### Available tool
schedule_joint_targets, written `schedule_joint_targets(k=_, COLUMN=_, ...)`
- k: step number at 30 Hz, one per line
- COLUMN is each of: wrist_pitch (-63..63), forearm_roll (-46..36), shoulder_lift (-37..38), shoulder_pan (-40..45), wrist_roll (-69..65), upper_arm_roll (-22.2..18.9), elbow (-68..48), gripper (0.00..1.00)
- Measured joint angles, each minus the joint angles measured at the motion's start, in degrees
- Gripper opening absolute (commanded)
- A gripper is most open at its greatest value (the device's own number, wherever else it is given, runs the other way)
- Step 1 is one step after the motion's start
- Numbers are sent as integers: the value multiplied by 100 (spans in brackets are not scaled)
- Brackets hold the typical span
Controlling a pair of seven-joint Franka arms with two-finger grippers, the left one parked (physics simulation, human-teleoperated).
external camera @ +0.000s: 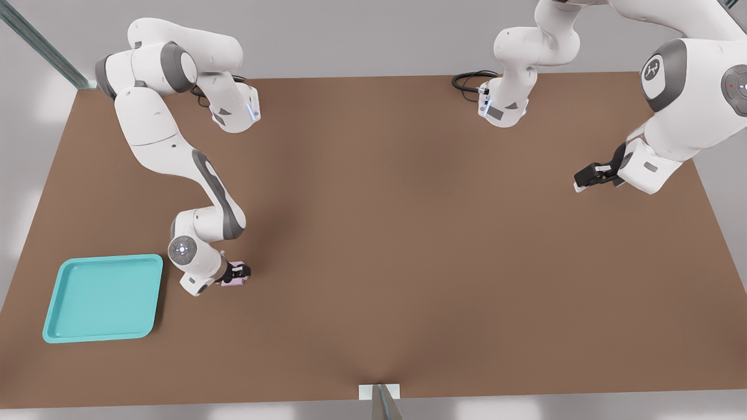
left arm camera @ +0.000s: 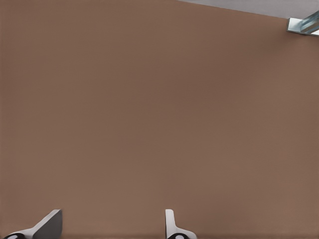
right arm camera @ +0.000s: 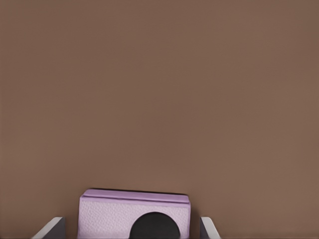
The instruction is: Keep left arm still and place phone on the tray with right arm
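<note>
Phone (external camera: 234, 280) first: I see a small pale pink-lilac slab lying on the brown surface (external camera: 408, 245), toward the front view's left and near the lower part of that picture. It sits just beside the turquoise tray (external camera: 103, 297), on the tray's right as the front view shows it, with bare brown surface between the two. It is not on the tray.

My working right arm (external camera: 175, 146) bends down from the upper left of the front view, and its round grey wrist disc (external camera: 181, 249) faces the camera close to the tray's upper right corner. The black jaws (external camera: 238, 272) are down at the phone. In the right wrist view the phone (right arm camera: 134, 215) lies between the two pale fingertips (right arm camera: 51, 228), one on each side, with a thin strip of brown showing between each tip and the phone's edges. So I read the jaws as released and straddling the phone, not clenched on it. One black round lens (right arm camera: 154, 226) shows on the phone's face in that view.

The tray is shallow, roughly square with rounded corners and a raised rim, and far wider than the phone. It lies flat near the surface's left edge in the front view.
</note>
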State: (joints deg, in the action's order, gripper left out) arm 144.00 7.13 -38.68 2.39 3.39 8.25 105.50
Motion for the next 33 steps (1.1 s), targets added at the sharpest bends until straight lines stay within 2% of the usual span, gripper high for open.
schedule_joint_targets(k=3, wrist_pitch=10, forearm_roll=-3, shoulder_lift=-7, shoulder_pan=-1, wrist_roll=0, upper_arm_roll=0, elbow=8, gripper=87)
schedule_joint_targets(k=14, wrist_pitch=23, forearm_roll=-11, shoulder_lift=-40, shoulder_pan=-4, wrist_roll=5, upper_arm_roll=0, elbow=20, gripper=85)
schedule_joint_targets(k=17, wrist_pitch=25, forearm_roll=-30, shoulder_lift=-47, shoulder_pan=-7, wrist_roll=-8, upper_arm_roll=0, elbow=17, gripper=75)
schedule_joint_targets(k=26, wrist_pitch=-26, forearm_roll=-66, shoulder_lift=193, shoulder_pan=19, wrist_roll=-93, upper_arm_roll=27, elbow=-2, gripper=74)
schedule_joint_targets(k=33, wrist_pitch=-341, forearm_roll=-58, shoulder_lift=460, shoulder_pan=802, wrist_roll=-429, upper_arm_roll=27, elbow=-86, gripper=74)
